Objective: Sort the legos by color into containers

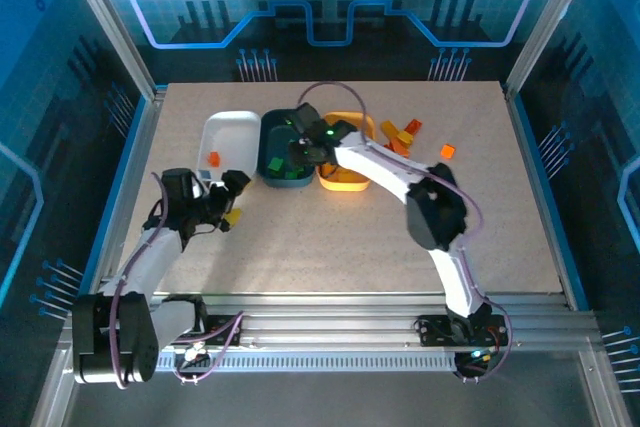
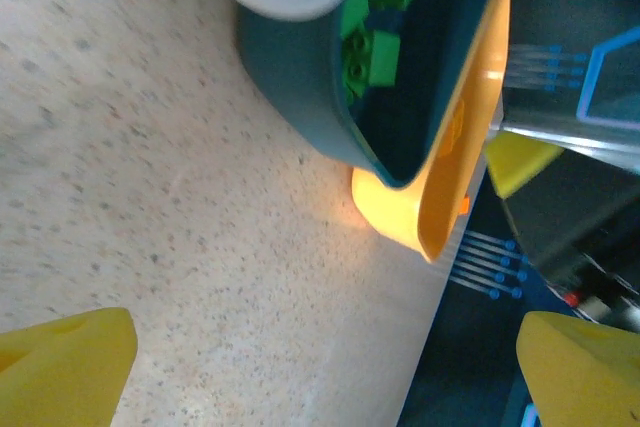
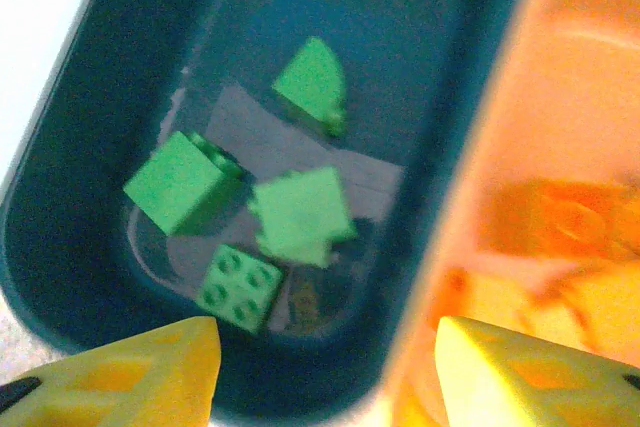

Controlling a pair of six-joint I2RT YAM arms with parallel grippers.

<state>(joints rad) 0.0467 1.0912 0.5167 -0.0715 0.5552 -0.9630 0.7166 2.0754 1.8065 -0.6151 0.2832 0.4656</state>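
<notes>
Low in the right wrist frame, the right fingers [image 3: 140, 372] stand spread and empty over green bricks [image 3: 300, 212] inside the teal tub [image 3: 50, 227]. Overhead, loose orange bricks [image 1: 400, 134] lie upper right on the surface [image 1: 350, 237]. The left fingers [image 2: 60, 367] are spread too.

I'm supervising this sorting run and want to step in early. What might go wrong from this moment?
1. The right claw hangs open across the adjoining rims of the teal tub and the orange tub. Lowering there might clip a rim and shift both tubs.
2. The loose bricks to the right of the orange tub lie bunched, red-orange beside yellow-orange. A grab there could take two at once, or the wrong colour.
</notes>
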